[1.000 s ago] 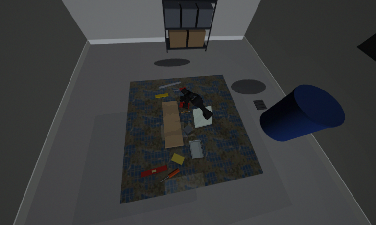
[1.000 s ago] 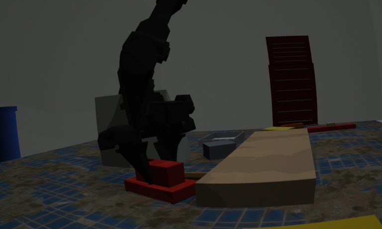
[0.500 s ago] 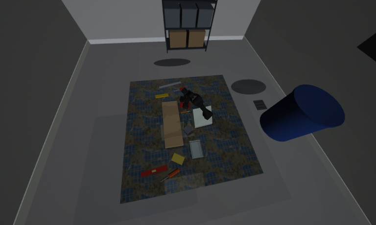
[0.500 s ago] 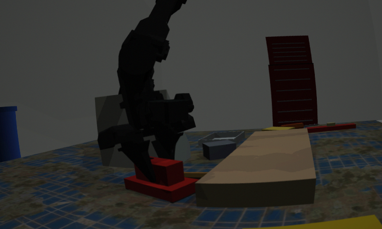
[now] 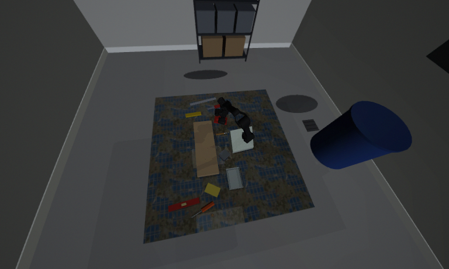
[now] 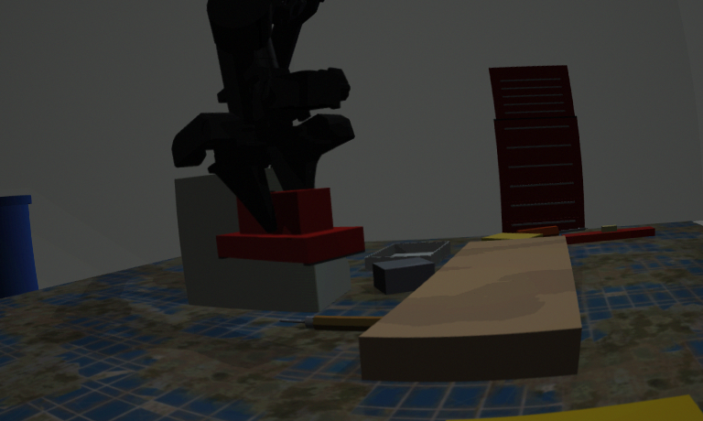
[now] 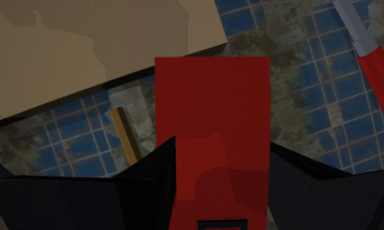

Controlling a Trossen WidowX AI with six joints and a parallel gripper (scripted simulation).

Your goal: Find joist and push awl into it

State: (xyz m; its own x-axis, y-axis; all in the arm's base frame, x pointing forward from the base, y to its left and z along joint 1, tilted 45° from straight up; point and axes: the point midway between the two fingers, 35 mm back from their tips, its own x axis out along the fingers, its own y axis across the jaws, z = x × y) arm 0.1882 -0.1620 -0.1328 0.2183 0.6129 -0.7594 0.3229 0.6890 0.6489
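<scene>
The red stud finder (image 5: 216, 120) (image 6: 290, 248) (image 7: 212, 100) has a wide base and a narrower upper block. My gripper (image 6: 293, 210) (image 7: 213, 142) is shut on that upper block and holds it level, raised above the mat, near one end of the panel. The tan floor panel (image 5: 206, 147) (image 6: 497, 292) (image 7: 75, 40) lies flat. The awl (image 5: 220, 134) (image 6: 341, 322) (image 7: 125, 132), with an orange-brown handle, lies on the mat beside the panel's long side. The grey tray (image 5: 234, 178) (image 6: 440, 251) stands empty near the panel's far end. The joist is hidden.
A dark grey block (image 5: 224, 154) (image 6: 404, 276) lies between panel and tray. A pale slab (image 5: 238, 147) is by the arm's base. A yellow pad (image 5: 212, 189), a red bar (image 5: 192, 203) and an orange-handled tool (image 5: 207, 206) lie beyond the panel. A red-handled tool (image 7: 372, 70) lies near the stud finder.
</scene>
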